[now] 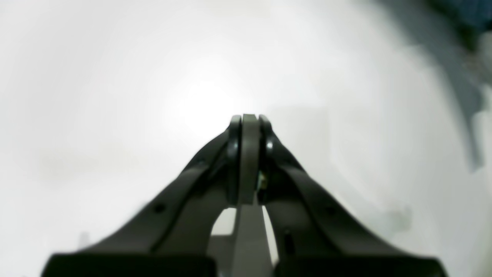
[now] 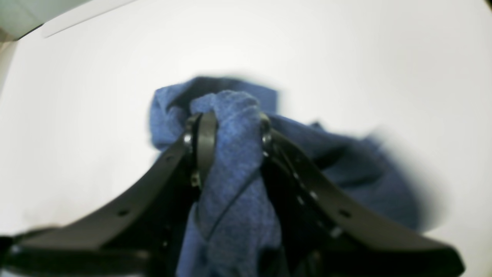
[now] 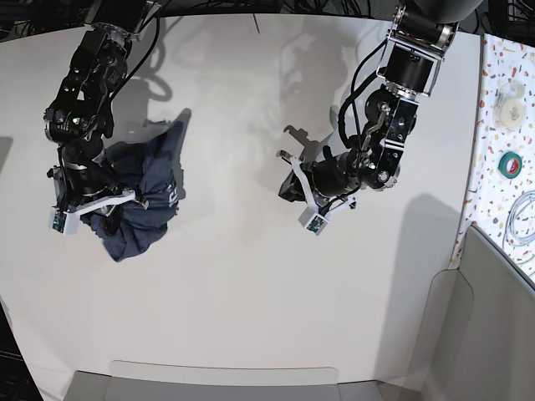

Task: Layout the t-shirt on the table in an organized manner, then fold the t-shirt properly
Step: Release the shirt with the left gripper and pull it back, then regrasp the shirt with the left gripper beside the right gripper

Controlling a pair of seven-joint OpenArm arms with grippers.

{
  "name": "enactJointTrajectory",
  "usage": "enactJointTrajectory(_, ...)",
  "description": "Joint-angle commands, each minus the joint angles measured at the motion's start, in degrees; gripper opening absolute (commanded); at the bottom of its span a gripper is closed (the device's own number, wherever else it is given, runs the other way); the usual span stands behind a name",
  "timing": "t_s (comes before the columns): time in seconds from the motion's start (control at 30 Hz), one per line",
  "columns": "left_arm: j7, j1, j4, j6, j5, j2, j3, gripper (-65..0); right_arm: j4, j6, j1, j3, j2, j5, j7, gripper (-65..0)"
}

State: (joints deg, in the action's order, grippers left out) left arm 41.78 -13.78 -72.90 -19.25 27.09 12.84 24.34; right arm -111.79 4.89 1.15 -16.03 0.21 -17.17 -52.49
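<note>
Plain matte white table [image 3: 251,276]: right hand [image 2: 226,123] is pinching the bunched navy heathered cotton t-shirt [image 3: 138,209]; left hand [image 1: 249,119] is sitting closed, empty, well apart. One-handed lifting risks twisting it further.

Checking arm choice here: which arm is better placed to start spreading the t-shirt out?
Probably the right. Its claw is shut on a bunched fold of the t-shirt, which hangs crumpled over the table. The left claw is shut on nothing, over bare table, apart from the cloth.
</note>
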Motion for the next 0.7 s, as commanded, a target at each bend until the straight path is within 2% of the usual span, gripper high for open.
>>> enactJointTrajectory(0.0, 2.3, 0.3, -0.3, 1.1, -2.3, 0.4, -1.1, -65.0, -1.8, 0.4, -0.1, 0.5, -0.4, -1.7, 0.5, -65.0)
enactJointTrajectory(0.13, 2.4, 0.9, -2.0, 1.1, -2.3, 0.4, -3.3, -65.0, -2.5, 0.5, -1.3, 0.6, -0.2, -1.8, 0.5, -65.0)
enactJointTrajectory(0.23, 2.9, 2.9, -7.3, 1.1, -2.2, 0.4, -3.5, -64.1, -2.3, 0.6, -1.7, 1.0, -0.4, -1.9, 0.2, -65.0)
enactJointTrajectory(0.3, 3.5, 3.9, -12.0, 1.1, -2.2, 0.4, -3.1, -59.2, -2.3, 0.6, -2.4, 0.9, -0.3, -1.9, 0.2, -65.0)
enactJointTrajectory(0.47, 9.1, 5.2, -20.0, 1.1, -2.0, 0.0, -2.8, -39.9, -1.7, 0.6, -3.5, 0.7, 0.3, -1.9, 0.1, -65.0)
enactJointTrajectory(0.5, 9.4, 5.2, -20.9, 1.1, -2.0, 0.0, -2.7, -38.1, -1.0, 0.6, -3.7, 0.7, 0.4, -2.0, 0.1, -65.0)
enactJointTrajectory(0.67, 9.5, 5.2, -22.7, 1.1, -1.9, 0.0, 3.5, -37.7, 3.1, 0.6, -3.8, 1.0, -0.2, -2.0, 0.1, -65.0)
